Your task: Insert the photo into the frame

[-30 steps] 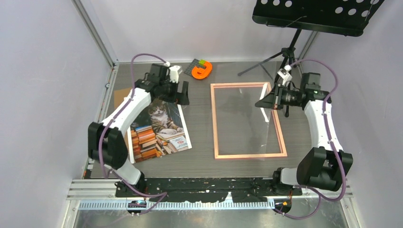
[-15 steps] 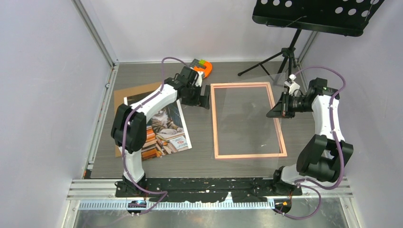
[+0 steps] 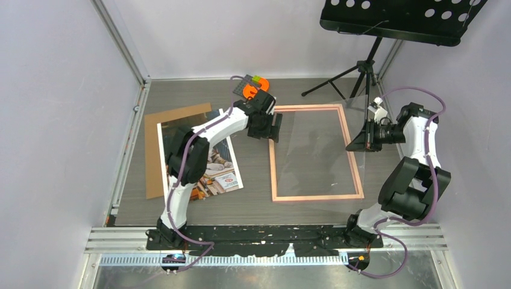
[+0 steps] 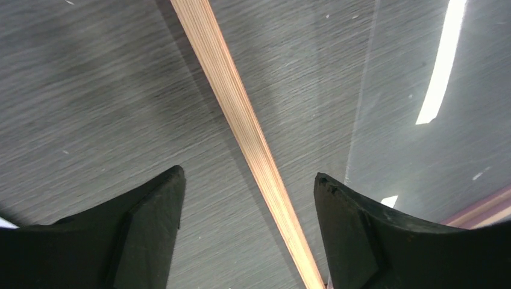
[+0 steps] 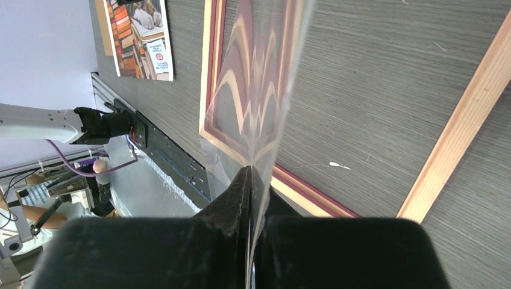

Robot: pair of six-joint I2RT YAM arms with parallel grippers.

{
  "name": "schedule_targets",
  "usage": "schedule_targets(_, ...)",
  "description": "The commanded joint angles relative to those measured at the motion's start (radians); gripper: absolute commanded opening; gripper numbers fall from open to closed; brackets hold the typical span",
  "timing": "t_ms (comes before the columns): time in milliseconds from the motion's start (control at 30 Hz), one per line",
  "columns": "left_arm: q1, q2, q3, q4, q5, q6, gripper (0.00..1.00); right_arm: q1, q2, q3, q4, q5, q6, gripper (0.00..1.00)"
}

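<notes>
The left gripper (image 3: 275, 127) hangs low over the frame (image 3: 313, 197) with its fingers (image 4: 144, 211) apart. In the left wrist view the frame's left rail (image 4: 241, 120) runs between them, touching neither. The frame lies flat at table centre, its long axis running from 12 to 6 o'clock in the top view. The right gripper (image 3: 355, 142) is at the frame's 3 o'clock side, its jaws pressed together on the edge of the clear pane (image 5: 265, 90), which it holds tilted up off the right rail. The photo (image 3: 220, 174) lies flat on the table at about 8 o'clock from the left gripper, well apart from it and outside the frame. It partly overlaps the brown backing board (image 3: 175, 115) and is partly hidden under the left arm. Its long axis leans slightly, roughly from 11 to 5 o'clock, close to parallel with the frame's. The left arm is clearly the nearer one to the print, and the right is occupied with the pane. Since the left jaws line up with the rail rather than the print, I judge that the coming move turns on that rail, with the photo waiting to be carried toward 3 o'clock.
</notes>
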Motion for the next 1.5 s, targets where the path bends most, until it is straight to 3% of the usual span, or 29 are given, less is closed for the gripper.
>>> schedule_targets(0, -0.017, 0.047, 0.05, -0.068, -0.037, -0.04, 0.73, -0.028, 0.002, 0.036, -0.056, -0.019, -0.084, 0.06)
schedule_targets(300, -0.049, 0.06, 0.005, -0.05, -0.048, -0.058, 0.55, -0.043, 0.008, 0.019, -0.073, -0.04, -0.122, 0.06)
schedule_targets(567, -0.075, 0.077, -0.007, -0.038, -0.054, -0.063, 0.52, -0.045, 0.012, 0.003, -0.075, -0.054, -0.136, 0.06)
schedule_targets(833, -0.082, 0.074, -0.041, -0.015, -0.047, -0.065, 0.42, -0.045, 0.02, -0.014, -0.074, -0.061, -0.155, 0.06)
schedule_targets(1100, -0.081, 0.038, -0.104, 0.02, -0.045, -0.066, 0.17, -0.045, 0.039, -0.007, -0.098, -0.096, -0.212, 0.06)
schedule_targets(1200, -0.079, 0.017, -0.131, 0.025, -0.059, -0.054, 0.01, -0.045, 0.054, 0.0, -0.11, -0.117, -0.234, 0.06)
schedule_targets(1467, -0.012, -0.1, -0.283, 0.094, -0.067, -0.085, 0.0, -0.033, 0.103, -0.021, -0.078, -0.175, -0.251, 0.06)
